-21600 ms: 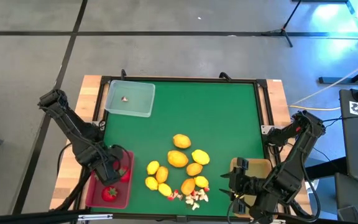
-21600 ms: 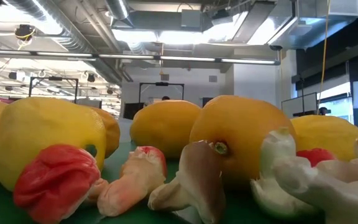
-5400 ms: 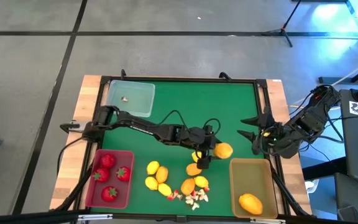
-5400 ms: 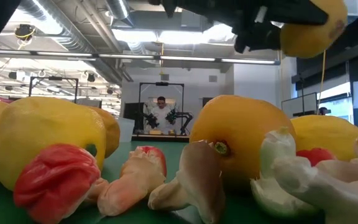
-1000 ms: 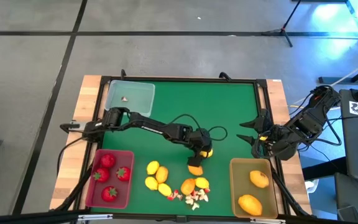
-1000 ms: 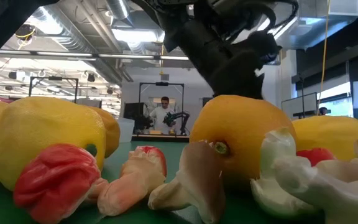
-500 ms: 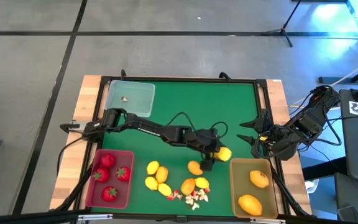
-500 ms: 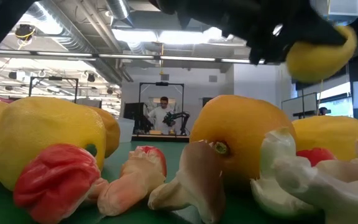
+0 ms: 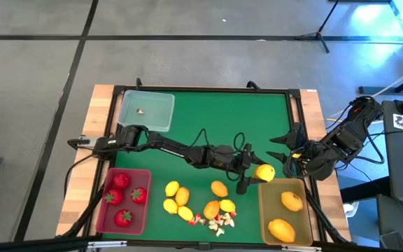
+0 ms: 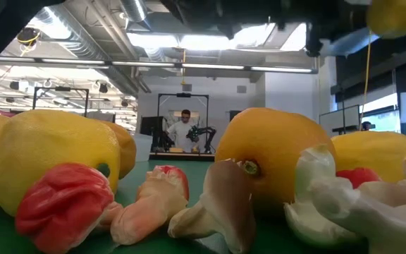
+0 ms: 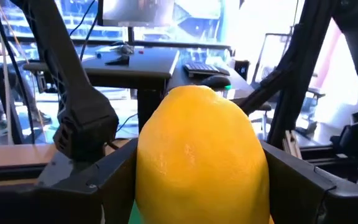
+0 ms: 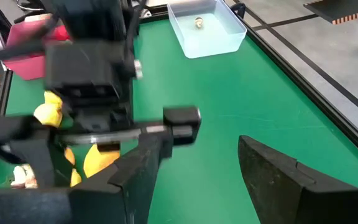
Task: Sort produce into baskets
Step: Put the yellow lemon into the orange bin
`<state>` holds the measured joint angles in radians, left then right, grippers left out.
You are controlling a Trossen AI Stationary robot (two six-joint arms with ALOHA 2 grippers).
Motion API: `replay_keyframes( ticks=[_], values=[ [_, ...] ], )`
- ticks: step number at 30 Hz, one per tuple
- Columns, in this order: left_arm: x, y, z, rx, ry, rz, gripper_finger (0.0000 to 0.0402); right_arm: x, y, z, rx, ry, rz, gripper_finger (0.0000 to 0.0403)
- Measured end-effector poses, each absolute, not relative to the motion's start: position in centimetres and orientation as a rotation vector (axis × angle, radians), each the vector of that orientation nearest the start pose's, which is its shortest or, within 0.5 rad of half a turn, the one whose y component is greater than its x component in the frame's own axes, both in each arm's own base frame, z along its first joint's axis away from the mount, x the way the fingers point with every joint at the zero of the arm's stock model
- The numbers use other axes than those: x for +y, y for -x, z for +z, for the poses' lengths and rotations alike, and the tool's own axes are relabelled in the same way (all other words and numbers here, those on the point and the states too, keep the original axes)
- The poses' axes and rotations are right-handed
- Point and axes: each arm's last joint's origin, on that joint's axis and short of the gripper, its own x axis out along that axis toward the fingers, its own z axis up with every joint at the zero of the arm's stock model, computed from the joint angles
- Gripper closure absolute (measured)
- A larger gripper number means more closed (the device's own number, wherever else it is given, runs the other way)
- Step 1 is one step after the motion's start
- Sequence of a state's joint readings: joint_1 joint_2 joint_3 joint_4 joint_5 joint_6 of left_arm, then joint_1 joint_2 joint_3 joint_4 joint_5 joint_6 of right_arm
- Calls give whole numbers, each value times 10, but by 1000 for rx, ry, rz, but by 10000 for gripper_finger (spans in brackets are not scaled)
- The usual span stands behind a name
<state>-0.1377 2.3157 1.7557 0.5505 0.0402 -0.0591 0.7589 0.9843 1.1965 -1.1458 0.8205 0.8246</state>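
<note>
My left gripper [image 9: 259, 173] reaches across the green mat from the left and is shut on a yellow lemon [image 9: 265, 171], held in the air by the far left corner of the tan basket [image 9: 266, 210]. That basket holds two orange lemons [image 9: 292, 201]. More lemons [image 9: 176, 197] and white-and-red bits [image 9: 217, 223] lie on the mat near the front. The red basket [image 9: 102, 222] holds strawberries [image 9: 122, 218]. The clear basket [image 9: 152, 122] holds one small bit. My right gripper [image 9: 284, 148] waits open at the mat's right edge. My left gripper pinches the yellow lemon by its two opposite sides [image 11: 148, 168] between its two fingers [image 11: 107, 180]. The fingers lie level and come from the table's left. The lemon fills the gap between them and hangs clear of the mat, high in the low view [image 10: 398, 15].
The mat's far half [image 9: 222, 119] is bare green but for the clear basket. A raised black frame [image 9: 296, 119] borders the mat, with wooden table edges outside it. A cable [image 9: 205, 136] loops over the left arm. In the low view a person stands far back in the room [image 10: 184, 127].
My left gripper has risen from the lemon pile with the yellow lemon and moved toward the table's right edge, tipping from pointing down to level. The lemon is now lifted clear, beside the tan basket's far left corner. The orange lemon next to it stayed on the mat.
</note>
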Motion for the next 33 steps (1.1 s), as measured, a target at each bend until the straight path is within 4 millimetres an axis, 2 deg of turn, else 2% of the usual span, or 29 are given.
replay_keyframes(
  ticks=[3, 14, 21, 26, 33],
  values=[
    [-75, -538, 210, -7, 82, -177, 125, 90, -125, 363, 569, -132, -310, 182],
    [-84, -569, 207, -75, 82, -189, 125, 90, -126, 363, 568, -132, -311, 182],
    [-96, -587, 191, -97, 80, -220, 125, 90, -125, 363, 569, -131, -311, 182],
    [-106, -593, 182, -74, 77, -238, 125, 90, -125, 363, 569, -131, -311, 182],
    [-104, -595, 170, -39, 75, -214, 112, 90, -125, 363, 570, -128, -310, 182]
  ],
)
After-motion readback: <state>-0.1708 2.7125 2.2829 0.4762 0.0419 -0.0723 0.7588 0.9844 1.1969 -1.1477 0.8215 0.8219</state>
